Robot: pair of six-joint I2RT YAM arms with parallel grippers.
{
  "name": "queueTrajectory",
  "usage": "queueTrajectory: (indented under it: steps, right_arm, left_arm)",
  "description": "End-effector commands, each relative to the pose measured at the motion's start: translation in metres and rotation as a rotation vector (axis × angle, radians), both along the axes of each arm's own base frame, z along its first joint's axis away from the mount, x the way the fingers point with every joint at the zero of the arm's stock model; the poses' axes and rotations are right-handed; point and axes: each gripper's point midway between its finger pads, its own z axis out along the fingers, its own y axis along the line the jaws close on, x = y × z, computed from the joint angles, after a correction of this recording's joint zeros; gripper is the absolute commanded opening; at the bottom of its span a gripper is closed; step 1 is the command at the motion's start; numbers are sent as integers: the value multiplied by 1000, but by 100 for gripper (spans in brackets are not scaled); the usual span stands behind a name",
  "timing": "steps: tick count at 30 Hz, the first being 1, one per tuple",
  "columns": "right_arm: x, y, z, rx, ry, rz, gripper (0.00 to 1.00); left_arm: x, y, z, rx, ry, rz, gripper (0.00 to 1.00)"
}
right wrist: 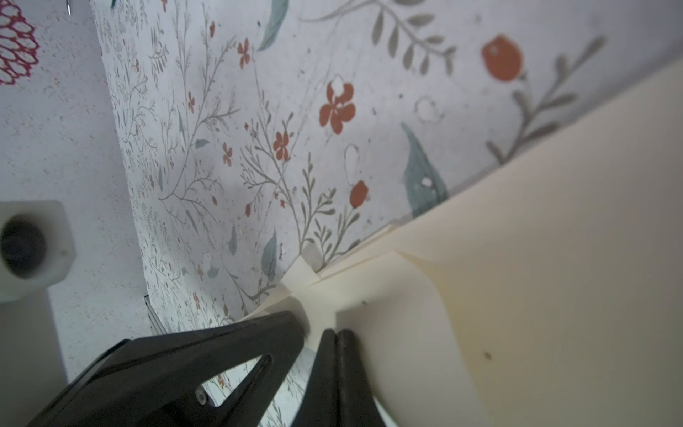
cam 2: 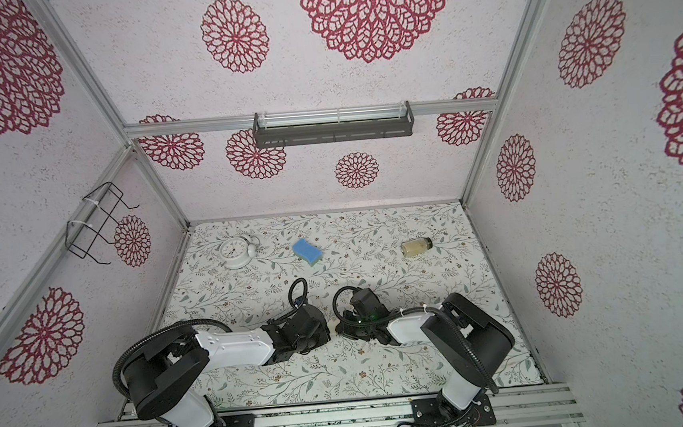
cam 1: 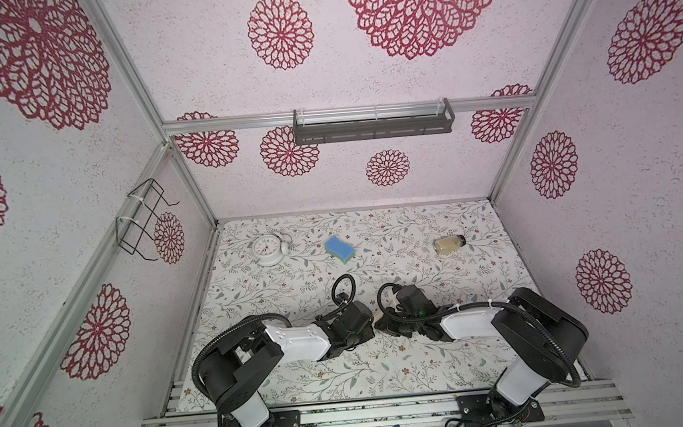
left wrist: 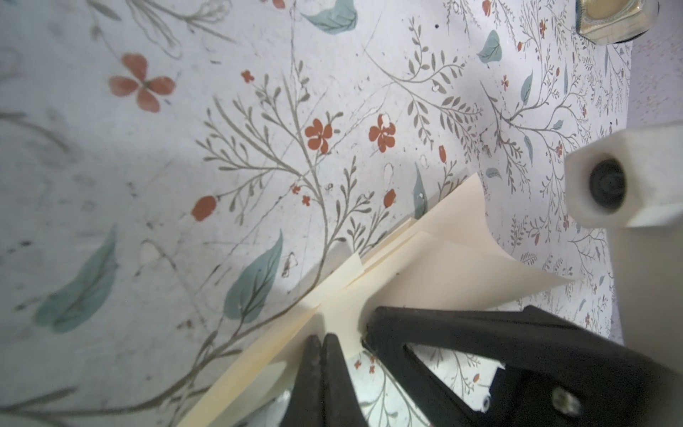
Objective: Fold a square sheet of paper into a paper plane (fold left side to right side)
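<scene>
The cream square sheet of paper [left wrist: 443, 258] lies mid-table, creased into layered flaps, one flap curling upward [right wrist: 536, 240]. In both top views only a sliver of it [cam 1: 377, 317] shows between the two wrists. Whether it has the paper plane's pointed shape I cannot tell. My left gripper [left wrist: 322, 338] is shut, its tips resting on the paper's folded edge. My right gripper [right wrist: 336, 332] is shut too, tips on the paper right beside the left one. The two meet tip to tip in both top views, the left gripper [cam 1: 367, 330] [cam 2: 327, 333] and the right gripper [cam 1: 384, 326] [cam 2: 339, 329].
At the back of the floral table stand a white alarm clock [cam 1: 268, 249], a blue sponge [cam 1: 340, 249] and a jar on its side [cam 1: 450, 244]. A wire rack [cam 1: 140, 222] hangs on the left wall, a grey shelf [cam 1: 372, 122] on the back wall.
</scene>
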Motion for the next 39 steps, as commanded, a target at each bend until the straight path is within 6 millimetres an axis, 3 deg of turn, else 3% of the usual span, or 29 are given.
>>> queueTrajectory:
  steps: [1,9,18,21,24,26,29,32,39]
  right_arm:
    - [-12,-31,-32,-167,57,29,0]
    - [-4,-62,-40,-191,81,-26,0]
    - [-9,-90,-48,-202,114,-91,0]
    - [-2,-80,-30,-131,68,-80,0]
    - [9,-67,5,-43,-21,-68,0]
    - [11,-61,27,-22,-67,-47,0]
    - [6,-51,44,-35,-96,0,0]
    - [-1,-37,44,-60,-95,46,0]
    - [-7,-10,26,-86,-58,88,0]
  left_arm:
    - [-18,43,-40,192,100,12,0]
    - [-22,47,-46,202,119,18,0]
    - [-23,45,-48,190,122,20,0]
    - [-24,45,-49,188,126,19,0]
    - [-24,43,-50,183,131,17,0]
    - [-25,42,-51,181,133,14,0]
    - [-25,40,-53,176,137,13,0]
    - [-24,39,-55,173,142,12,0]
    - [-25,36,-56,170,150,10,0]
